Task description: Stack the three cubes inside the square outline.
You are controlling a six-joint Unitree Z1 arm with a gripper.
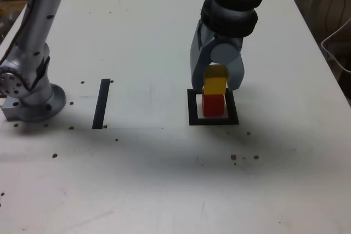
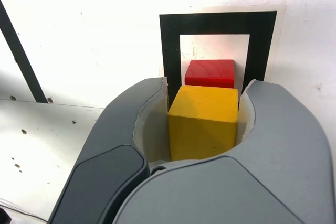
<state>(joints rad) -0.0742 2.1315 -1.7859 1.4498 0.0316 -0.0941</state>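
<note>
here we see the fingers (image 2: 197, 129) closed to about the yellow block's width, with the yellow block (image 2: 202, 121) gripped between them. in the exterior view it shows just above the red block (image 1: 213, 106), though we cannot tell whether the two touch. we see the red block standing inside the black square outline (image 1: 232, 120) on the white surface (image 1: 148, 168).
</note>
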